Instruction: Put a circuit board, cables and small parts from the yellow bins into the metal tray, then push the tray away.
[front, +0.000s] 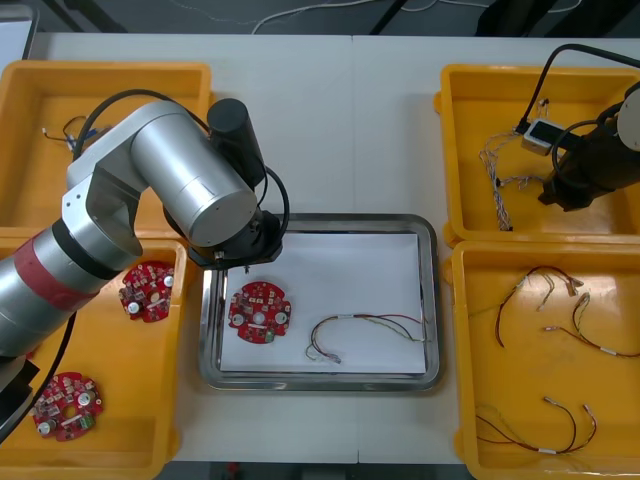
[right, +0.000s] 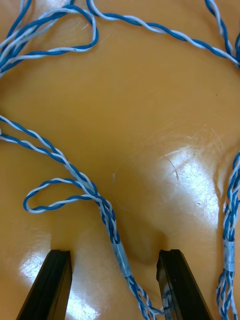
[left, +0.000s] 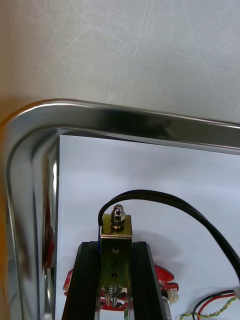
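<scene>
a small metal part (left: 116, 227) trailing a black cable (left: 150, 195) is clamped in the left end effector (left: 115, 247), over the far left corner of the metal tray (front: 320, 382), close to a red circuit board (front: 259, 311) lying inside. the right end effector (right: 114, 256) stands wide in the far right yellow bin (front: 490, 100), astride a blue and white cable (right: 107, 215).

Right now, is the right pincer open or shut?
Open: the right pincer has its fingers wide apart, a thin blue and white cable between them.

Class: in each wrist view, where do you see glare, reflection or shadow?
Right wrist view: glare patches on the yellow bin floor, a shadow between the fingers of the right hand. Left wrist view: the metal tray rim gleams, its wall mirroring the circuit board.
</scene>
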